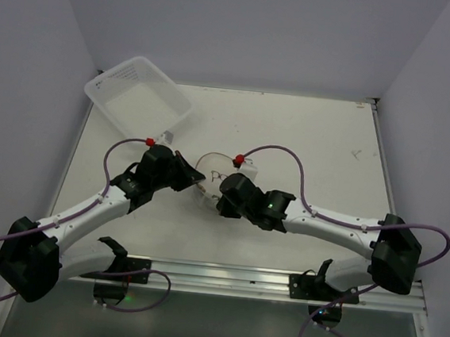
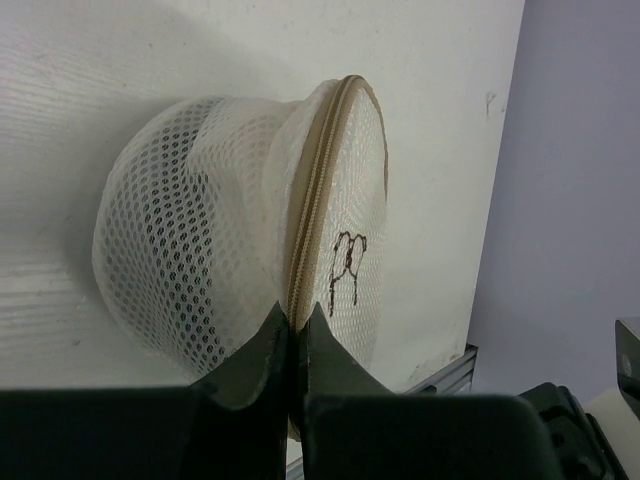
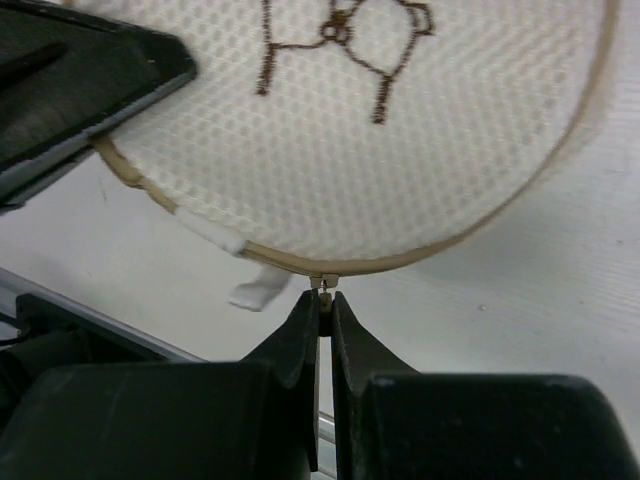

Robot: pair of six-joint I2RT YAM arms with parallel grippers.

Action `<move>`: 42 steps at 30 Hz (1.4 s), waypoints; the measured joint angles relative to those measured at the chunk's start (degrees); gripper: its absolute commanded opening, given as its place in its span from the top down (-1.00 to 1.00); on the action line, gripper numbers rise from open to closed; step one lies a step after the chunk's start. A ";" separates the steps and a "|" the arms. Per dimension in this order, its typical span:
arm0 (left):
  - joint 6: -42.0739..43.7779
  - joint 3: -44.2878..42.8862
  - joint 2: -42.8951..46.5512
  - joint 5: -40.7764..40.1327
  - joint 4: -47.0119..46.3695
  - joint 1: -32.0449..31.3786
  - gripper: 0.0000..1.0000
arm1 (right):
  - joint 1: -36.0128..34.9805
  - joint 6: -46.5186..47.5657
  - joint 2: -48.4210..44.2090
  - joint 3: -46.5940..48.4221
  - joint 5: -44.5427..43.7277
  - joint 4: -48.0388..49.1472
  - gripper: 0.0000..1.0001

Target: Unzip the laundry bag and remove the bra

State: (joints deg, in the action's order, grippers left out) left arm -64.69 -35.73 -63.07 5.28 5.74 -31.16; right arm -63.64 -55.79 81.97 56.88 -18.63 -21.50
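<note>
Near the middle of the white table point(image 1: 315, 145), between the two arms, lies the laundry bag point(image 1: 213, 170), a small round drum of cream mesh. From overhead its flat face shows as a disc turned partly upward, with the dark bra pictogram point(image 3: 345, 40) on it. The drum's short axis therefore leans well away from upright, and its round face stands tilted. The tan zip point(image 2: 315, 190) runs around the rim of that face and looks closed.

The left gripper point(image 2: 297, 320) reaches in from the bag's left side. Its fingers are pressed together, pinching the zipped rim. The right gripper point(image 3: 322, 305) comes from the bag's right and near side. Its fingers are closed on the small metal zip pull point(image 3: 322, 285) at the edge of the rim. Just beside the pull, a small white fabric tab point(image 3: 262, 290) hangs from the rim.

A clear plastic tub point(image 1: 140, 97) sits at the far left corner, apart from the bag.
</note>
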 measured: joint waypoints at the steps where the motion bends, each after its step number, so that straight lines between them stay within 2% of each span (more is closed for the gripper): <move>1: 0.44 0.00 0.02 0.04 0.02 0.09 1.00 | 0.44 0.44 -1.09 -1.16 -0.02 -0.04 1.00; 6: 3.50 0.00 0.04 2.03 0.94 1.99 1.00 | 4.74 3.32 -8.61 -8.83 0.13 0.50 1.00; 11: 7.43 -0.87 -1.27 6.54 1.14 2.67 1.00 | 12.87 7.76 -17.27 -15.98 3.96 3.87 1.00; 14: 11.08 -3.89 -4.68 9.90 0.70 3.02 1.00 | 15.58 11.39 -20.41 -16.98 6.21 4.37 1.00; 18: 16.94 -11.28 -12.83 13.90 0.74 4.24 1.00 | 16.61 14.49 -20.04 -16.98 8.28 4.85 1.00; 20: 19.78 -16.87 -18.95 15.69 1.25 4.66 0.78 | 16.83 14.43 -18.56 -16.94 9.62 5.49 1.00; 22: 22.01 -22.62 -24.87 16.96 1.42 4.92 0.38 | 16.79 13.73 -16.90 -16.81 10.97 6.45 1.00; 23: 22.49 -25.24 -27.47 17.16 1.40 4.96 -0.16 | 16.46 13.20 -15.74 -16.37 11.65 6.67 1.00; 26: 23.34 -30.05 -31.32 17.14 1.29 5.18 -0.82 | 14.60 11.15 -11.45 -13.05 12.74 7.06 1.00; 28: 22.60 -30.91 -31.10 16.50 1.49 5.35 -0.93 | 13.57 9.79 -8.81 -10.29 12.98 7.67 1.00; 31: 21.05 -29.79 -27.93 14.25 3.13 5.42 -0.95 | 12.66 7.98 -6.19 -6.95 13.22 8.50 1.00; 34: 18.67 -24.39 -21.11 12.24 3.74 5.53 -0.93 | 12.59 6.71 -4.26 -4.83 13.22 9.27 1.00; 38: 14.67 -15.43 -12.07 10.88 3.37 5.51 -0.80 | 12.59 5.84 -2.03 -4.04 13.46 10.16 1.00; 42: 11.54 -11.04 -11.45 10.47 2.89 4.24 -0.62 | 12.50 5.75 0.07 -3.96 13.81 10.34 1.00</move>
State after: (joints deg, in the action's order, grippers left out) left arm -53.15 -46.76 -74.52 15.75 8.62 -26.92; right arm -51.13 -50.04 82.04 52.93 -4.82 -11.16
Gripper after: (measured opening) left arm 0.847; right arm 0.030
